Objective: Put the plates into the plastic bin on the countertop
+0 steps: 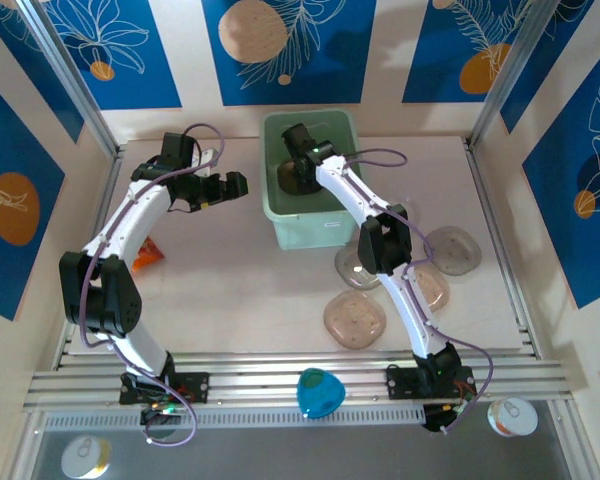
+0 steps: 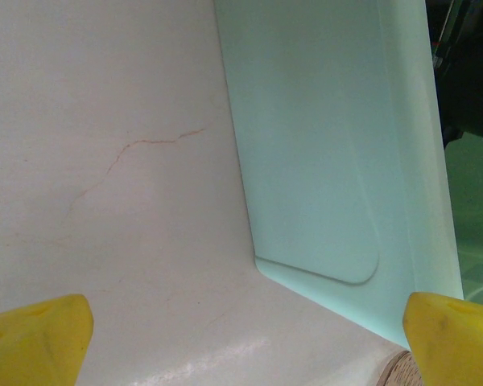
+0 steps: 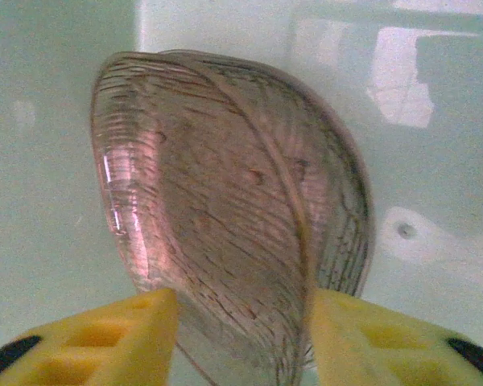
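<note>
My right gripper (image 1: 302,165) reaches down into the pale green plastic bin (image 1: 310,232). In the right wrist view a smoky pink plate (image 3: 225,201) stands tilted on edge over the bin's floor (image 3: 40,161), between the parted yellow fingers of my right gripper (image 3: 243,322), which is open. Several more plates lie on the countertop (image 1: 240,290) to the right: one (image 1: 355,319) near the front, one (image 1: 452,250) far right, one (image 1: 427,289) by the arm. My left gripper (image 1: 235,186) hovers open just left of the bin; the left wrist view has its fingertips wide apart (image 2: 245,330) before the bin's wall (image 2: 322,145).
An orange snack packet (image 1: 147,253) lies beside the left arm. A blue object (image 1: 319,392) sits on the front rails. Two cans (image 1: 85,455) (image 1: 511,416) stand below the rails. Metal rails run along the countertop's sides.
</note>
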Robot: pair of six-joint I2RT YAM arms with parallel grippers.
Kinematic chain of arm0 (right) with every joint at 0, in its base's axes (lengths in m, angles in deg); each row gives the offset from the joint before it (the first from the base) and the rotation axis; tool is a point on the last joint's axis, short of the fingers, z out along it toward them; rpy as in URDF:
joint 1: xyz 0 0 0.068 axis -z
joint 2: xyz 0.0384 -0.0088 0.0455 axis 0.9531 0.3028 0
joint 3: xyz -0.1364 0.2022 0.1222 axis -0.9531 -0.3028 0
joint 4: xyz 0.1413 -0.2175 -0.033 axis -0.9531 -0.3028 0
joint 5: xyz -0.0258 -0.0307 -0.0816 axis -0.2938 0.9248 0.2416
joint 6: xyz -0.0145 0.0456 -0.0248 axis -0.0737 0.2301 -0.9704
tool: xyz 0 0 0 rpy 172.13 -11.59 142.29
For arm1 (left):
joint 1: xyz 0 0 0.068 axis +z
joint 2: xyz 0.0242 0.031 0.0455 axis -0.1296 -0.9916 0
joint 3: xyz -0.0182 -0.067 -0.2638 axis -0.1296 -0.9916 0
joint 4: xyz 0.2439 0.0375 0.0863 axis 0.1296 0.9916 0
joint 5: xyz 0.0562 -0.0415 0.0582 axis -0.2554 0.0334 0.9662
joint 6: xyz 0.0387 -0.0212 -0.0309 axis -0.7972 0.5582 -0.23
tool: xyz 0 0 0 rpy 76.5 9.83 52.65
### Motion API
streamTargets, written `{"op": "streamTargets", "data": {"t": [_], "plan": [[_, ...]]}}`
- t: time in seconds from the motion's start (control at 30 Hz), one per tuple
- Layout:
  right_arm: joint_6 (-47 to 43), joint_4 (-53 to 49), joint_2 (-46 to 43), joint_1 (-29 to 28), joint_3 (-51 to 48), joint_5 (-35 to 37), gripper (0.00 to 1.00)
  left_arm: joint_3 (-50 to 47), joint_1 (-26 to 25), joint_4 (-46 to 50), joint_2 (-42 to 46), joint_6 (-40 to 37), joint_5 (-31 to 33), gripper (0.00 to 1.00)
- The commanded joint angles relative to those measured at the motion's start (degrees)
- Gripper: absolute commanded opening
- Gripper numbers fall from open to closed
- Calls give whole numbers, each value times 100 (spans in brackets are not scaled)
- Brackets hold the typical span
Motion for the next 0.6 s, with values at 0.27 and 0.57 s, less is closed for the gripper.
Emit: {"op": "streamTargets", "data": {"t": [0.27,0.57], "plan": [[-970,561,-707,-147,118,269,78,-308,75,53,407,147,-116,99],[-2233,571,-1762,-261,-341,235,86,-927,62,-270,1064,581,-130,97]]}}
